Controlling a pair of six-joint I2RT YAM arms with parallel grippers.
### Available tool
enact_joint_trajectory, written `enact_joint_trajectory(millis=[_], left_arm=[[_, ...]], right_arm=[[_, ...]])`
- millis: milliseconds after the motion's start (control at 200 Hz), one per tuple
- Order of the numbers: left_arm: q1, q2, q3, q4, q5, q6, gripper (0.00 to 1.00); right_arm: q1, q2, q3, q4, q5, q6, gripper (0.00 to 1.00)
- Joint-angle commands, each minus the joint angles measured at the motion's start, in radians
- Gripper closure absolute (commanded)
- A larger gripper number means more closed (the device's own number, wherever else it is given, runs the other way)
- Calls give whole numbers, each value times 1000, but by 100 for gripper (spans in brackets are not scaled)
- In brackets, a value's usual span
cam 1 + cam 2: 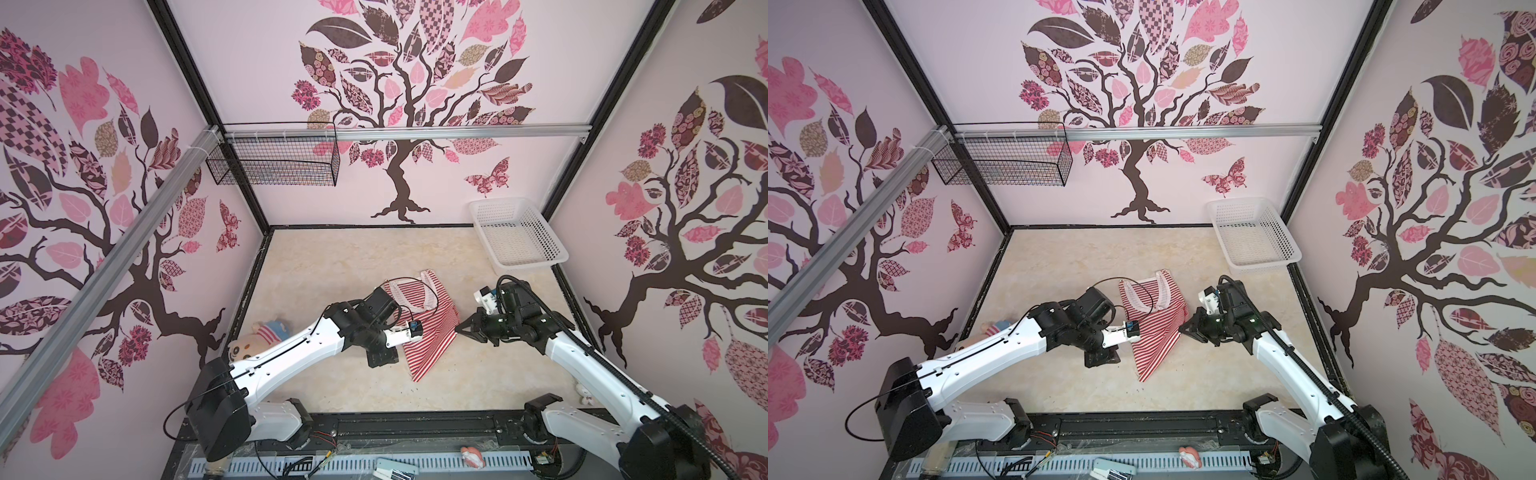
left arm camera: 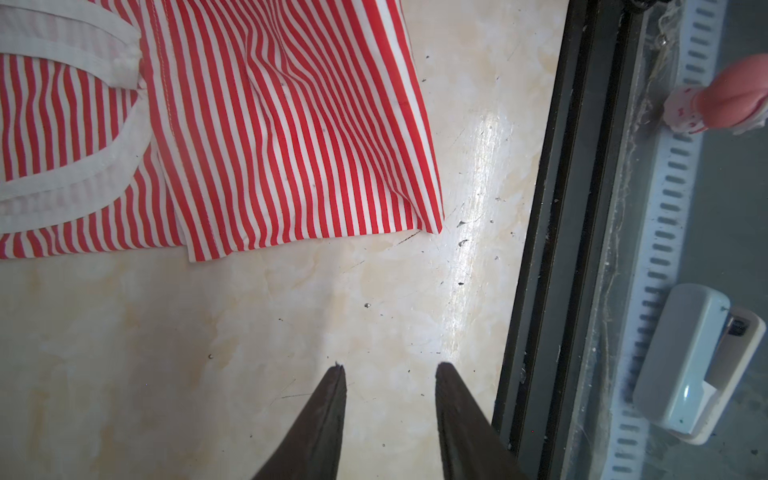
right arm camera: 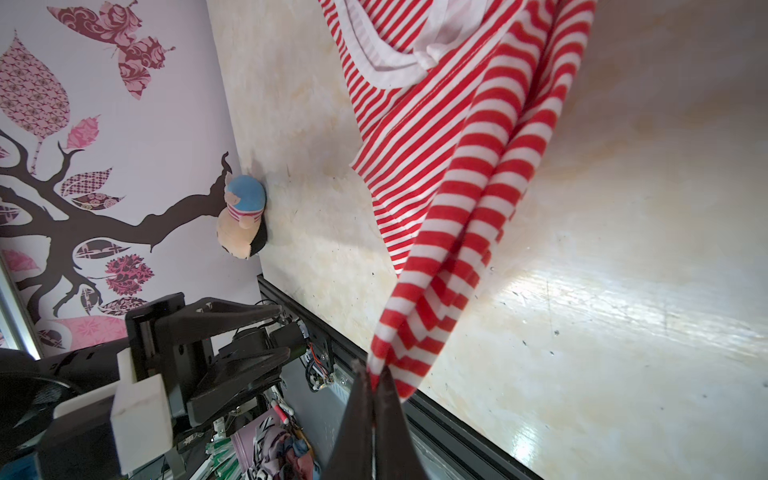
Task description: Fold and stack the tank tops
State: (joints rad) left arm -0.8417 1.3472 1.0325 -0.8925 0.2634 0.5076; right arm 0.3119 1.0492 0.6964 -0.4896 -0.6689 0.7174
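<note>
While the cream marbled tabletop (image 1: 332, 374) carries the work, the soft red-and-white striped tank top (image 1: 432, 328) lies near its middle, partly doubled over, one edge lifted toward the right; the white perforated plastic basket (image 1: 540, 257) waits in the far right corner, perhaps for the stack; the right gripper (image 3: 376, 374) is clenched on a bunched striped edge, seemingly to carry a fold across; the left gripper (image 2: 390, 370) hovers just beside the cloth, jaws parted, grasping nothing.

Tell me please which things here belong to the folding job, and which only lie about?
Belonging:
tank top, pinched at one edge by the right gripper
left gripper, open over bare table

Lying about:
plush doll
white basket
wire basket
</note>
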Motion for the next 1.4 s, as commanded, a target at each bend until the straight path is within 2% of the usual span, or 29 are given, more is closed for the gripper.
enact_joint_trajectory(millis=[0, 215, 360, 550, 1166, 1391], left_arm=[[-15, 42, 4, 54, -6, 21, 57], [-142, 77, -64, 175, -90, 12, 49], [-234, 117, -101, 246, -165, -6, 48], [-294, 171, -111, 323, -214, -16, 43], [-315, 320, -74, 381, -231, 2, 44], [-315, 372, -81, 395, -263, 7, 48]], right_arm=[[-1, -18, -41, -36, 20, -4, 100], [-1, -75, -125, -55, 68, 5, 99], [-2, -78, -173, -54, 99, 5, 98], [-2, -72, -211, -39, 122, 9, 98], [-2, -64, -276, -9, 142, 6, 98], [-2, -66, -265, -17, 141, 2, 98]])
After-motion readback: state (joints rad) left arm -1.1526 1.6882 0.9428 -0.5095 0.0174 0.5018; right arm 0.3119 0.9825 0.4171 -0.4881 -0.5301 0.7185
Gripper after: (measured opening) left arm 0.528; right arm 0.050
